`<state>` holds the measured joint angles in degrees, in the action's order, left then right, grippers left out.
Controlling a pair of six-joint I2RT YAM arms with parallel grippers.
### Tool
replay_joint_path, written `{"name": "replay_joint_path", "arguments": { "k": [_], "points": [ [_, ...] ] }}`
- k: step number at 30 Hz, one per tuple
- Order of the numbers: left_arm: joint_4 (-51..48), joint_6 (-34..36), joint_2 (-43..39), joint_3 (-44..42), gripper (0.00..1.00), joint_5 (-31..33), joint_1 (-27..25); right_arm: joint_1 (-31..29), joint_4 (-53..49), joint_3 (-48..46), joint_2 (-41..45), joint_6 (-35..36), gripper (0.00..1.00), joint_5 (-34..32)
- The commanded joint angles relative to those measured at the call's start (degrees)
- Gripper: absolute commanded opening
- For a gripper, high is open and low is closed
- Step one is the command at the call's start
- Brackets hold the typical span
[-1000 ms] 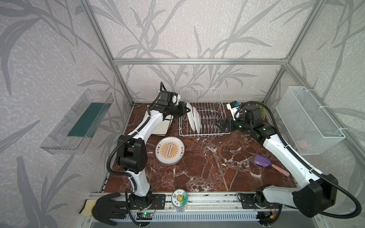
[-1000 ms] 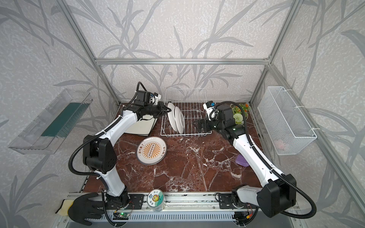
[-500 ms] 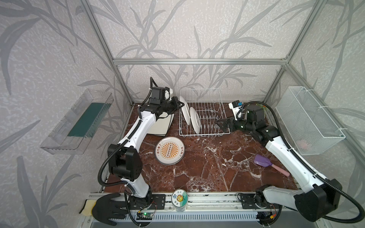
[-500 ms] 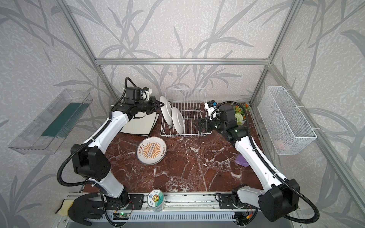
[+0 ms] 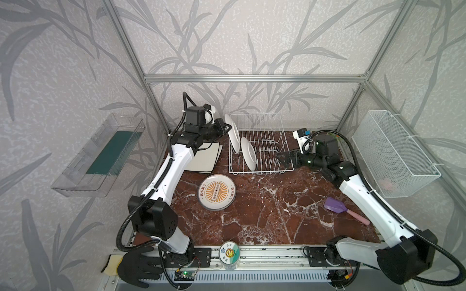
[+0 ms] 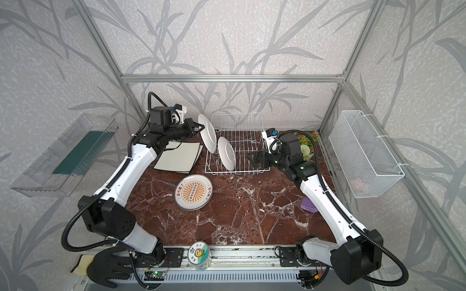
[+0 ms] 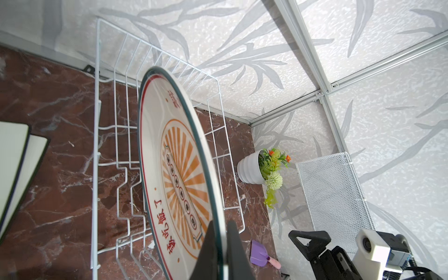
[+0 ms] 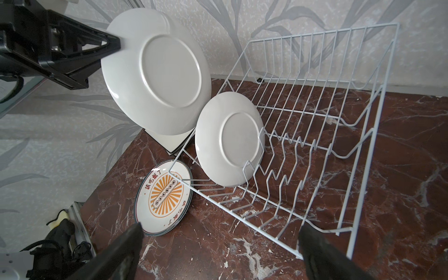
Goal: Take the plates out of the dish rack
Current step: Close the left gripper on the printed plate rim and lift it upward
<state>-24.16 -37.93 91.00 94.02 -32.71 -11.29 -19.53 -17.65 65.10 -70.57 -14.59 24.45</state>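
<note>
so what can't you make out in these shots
- Racked plate: printed face unseen; every view shows its back, or the held plate covers it.
- Purple scoop: a top view, mostly behind the right arm.
- Pink thing in mesh basket: top views, blurred by mesh.
- Square plates: count unclear, left arm overlaps the stack.

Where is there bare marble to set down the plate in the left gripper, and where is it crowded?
Free: the middle of the marble tabletop, between the orange-patterned plate, the purple scoop and the front rail. Crowded: the back left, where square plates, dish rack, left gripper and held plate bunch.
</note>
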Motion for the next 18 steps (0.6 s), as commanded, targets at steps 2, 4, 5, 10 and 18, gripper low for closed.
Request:
{"name": "replay_joint_path", "arguments": {
  "k": [2,4,5,10,18],
  "points": [
    [-2.61,9.51,-3.37,4.57,0.00,2.18,-0.65,-0.25,1.96,0.95,0.78,-3.21,0.99,-0.66],
    [-4.98,13.74,-3.68,6.13,0.00,2.99,-1.22,-0.20,2.38,1.43,0.70,-4.57,0.99,-1.11],
    [-6.27,15.61,-3.56,7.05,0.00,3.37,-1.43,-0.23,2.59,1.70,0.63,-5.23,0.99,-1.23],
    [-14.06,30.81,-3.07,12.15,0.00,6.15,-4.93,0.19,5.24,3.07,-0.05,-10.83,0.99,-1.18],
    [-17.11,52.55,-5.07,10.26,0.00,13.97,-13.56,0.46,6.66,8.41,-4.63,-19.66,0.99,0.08]
  ]
}}
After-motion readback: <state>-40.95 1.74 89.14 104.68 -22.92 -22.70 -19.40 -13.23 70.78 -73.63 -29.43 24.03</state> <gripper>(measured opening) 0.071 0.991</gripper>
